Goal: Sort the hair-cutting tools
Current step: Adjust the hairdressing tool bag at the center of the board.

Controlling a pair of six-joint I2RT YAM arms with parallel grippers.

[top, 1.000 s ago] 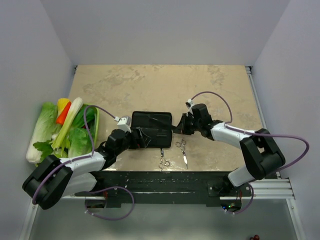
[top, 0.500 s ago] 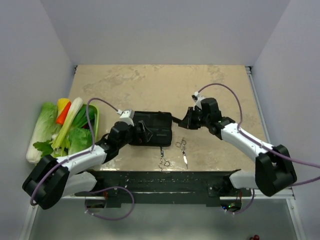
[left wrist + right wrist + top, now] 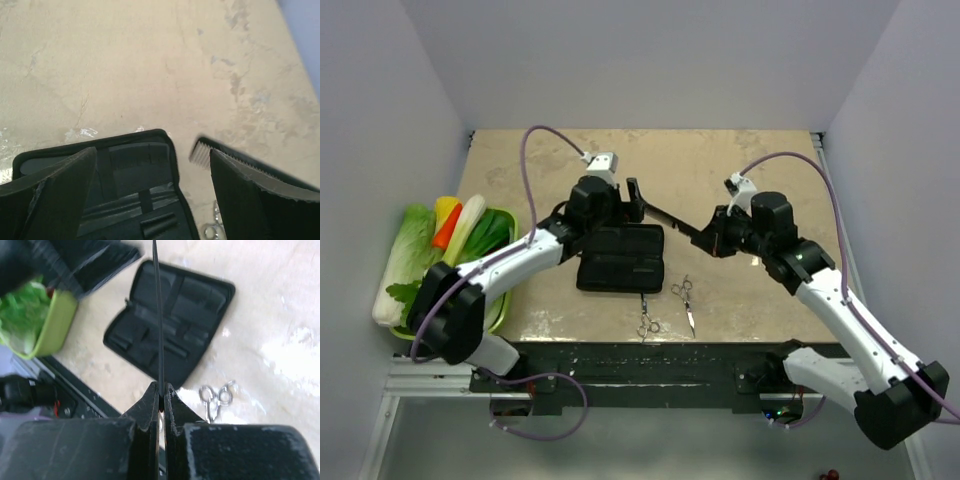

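Observation:
My right gripper [image 3: 713, 238] [image 3: 160, 387] is shut on one end of a slim black comb [image 3: 672, 218] [image 3: 159, 315], held in the air above the table right of the case. The comb's toothed free end [image 3: 204, 152] points toward my left gripper [image 3: 622, 203] [image 3: 152, 152], which hangs open over the far edge of the open black case [image 3: 620, 260] [image 3: 125, 200] [image 3: 170, 320]. A toothed, comb-like shape [image 3: 142, 156] sits in the case's top pocket. Two silver scissors [image 3: 648, 323] [image 3: 684, 300] lie on the table near the front edge; one [image 3: 216, 397] shows below the held comb.
A green tray [image 3: 503, 300] [image 3: 52, 327] with lettuce, a carrot [image 3: 446, 228] and a leek stands at the left edge. The black rail [image 3: 650, 360] of the arm bases runs along the front. Bare beige tabletop [image 3: 720, 170] stretches behind the case.
The right gripper has pulled back to the right and up from the case's right edge with the comb in it. The left gripper has swung from the case's left side to its far edge.

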